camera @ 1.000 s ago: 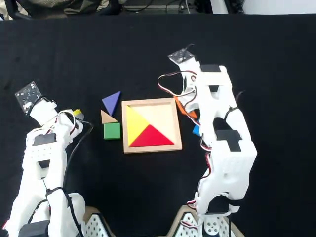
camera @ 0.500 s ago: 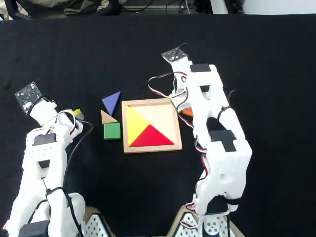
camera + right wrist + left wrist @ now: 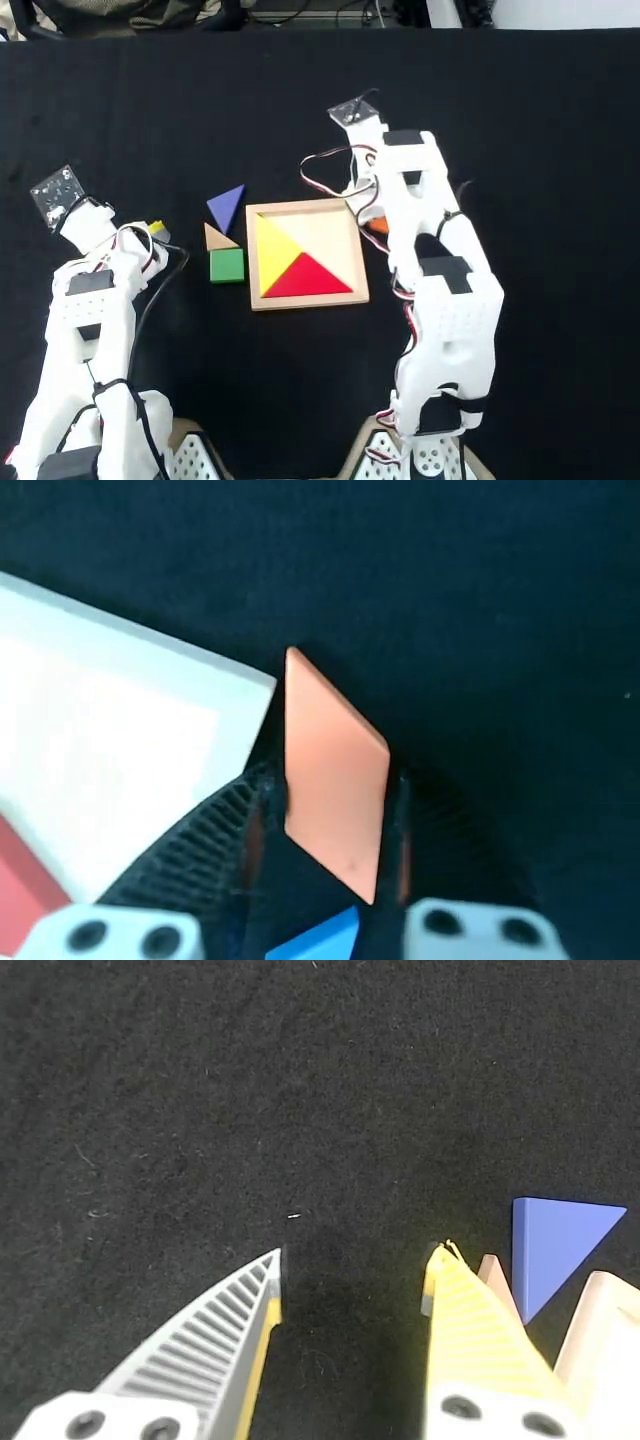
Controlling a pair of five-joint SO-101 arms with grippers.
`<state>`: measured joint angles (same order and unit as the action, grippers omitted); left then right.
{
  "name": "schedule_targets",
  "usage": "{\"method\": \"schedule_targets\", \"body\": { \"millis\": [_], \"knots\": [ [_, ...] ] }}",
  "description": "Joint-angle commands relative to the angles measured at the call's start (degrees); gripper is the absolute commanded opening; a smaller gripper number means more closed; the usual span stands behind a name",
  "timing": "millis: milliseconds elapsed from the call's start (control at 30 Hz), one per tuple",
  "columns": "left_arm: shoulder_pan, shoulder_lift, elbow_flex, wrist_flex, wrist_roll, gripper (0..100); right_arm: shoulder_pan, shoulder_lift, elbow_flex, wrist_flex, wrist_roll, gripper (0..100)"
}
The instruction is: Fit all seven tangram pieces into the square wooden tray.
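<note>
Square wooden tray [image 3: 300,205], fitted with yellow triangle [image 3: 272,250], red triangle [image 3: 307,277]; blue triangle [image 3: 227,205], tan triangle [image 3: 216,239], green square [image 3: 227,266] laid alongside; orange parallelogram [image 3: 333,772] between closing gripper fingers.

The tray [image 3: 300,206] holds a large triangle [image 3: 272,250] at 9 o'clock and a second large triangle [image 3: 310,277] at 6. Outside at 9 o'clock lie a medium triangle [image 3: 227,206], small triangle [image 3: 217,238] and square piece [image 3: 227,266]; the parallelogram [image 3: 333,775] is at 2.

1. It looks like a robotics lab bench: the white printed left arm [image 3: 88,310] and right arm [image 3: 445,300] carry exposed servo wires [image 3: 325,165].
2. Black cloth covers the table [image 3: 560,150], and cables [image 3: 300,14] run behind it.
</note>
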<state>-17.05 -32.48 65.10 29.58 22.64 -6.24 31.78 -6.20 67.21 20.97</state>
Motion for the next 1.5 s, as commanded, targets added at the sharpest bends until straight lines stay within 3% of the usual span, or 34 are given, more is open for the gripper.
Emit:
{"method": "schedule_targets", "body": {
  "millis": [0,200,433,633,800,1467],
  "knots": [
    [0.57,-0.18,-0.57,-0.97,0.09,23,0.00,-0.22,-2.86,-0.97,-0.44,0.7],
    [0.57,-0.18,-0.57,-0.97,0.09,23,2.55,-2.15,-2.33,1.32,-0.70,1.1],
    [0.66,-0.18,-0.66,-0.97,0.09,23,-0.79,-21.58,4.26,8.79,-6.86,1.1],
    [0.57,-0.35,-0.40,-0.88,0.09,23,-8.97,-35.91,19.65,4.75,-19.69,1.1],
    [0.57,-0.26,-0.40,-0.79,0.09,23,-9.93,-36.70,28.97,-4.22,-29.71,1.1],
    [0.66,-0.26,-0.40,-0.88,0.09,23,-13.63,-27.82,34.95,-12.66,-31.12,1.1]
  ]
}}
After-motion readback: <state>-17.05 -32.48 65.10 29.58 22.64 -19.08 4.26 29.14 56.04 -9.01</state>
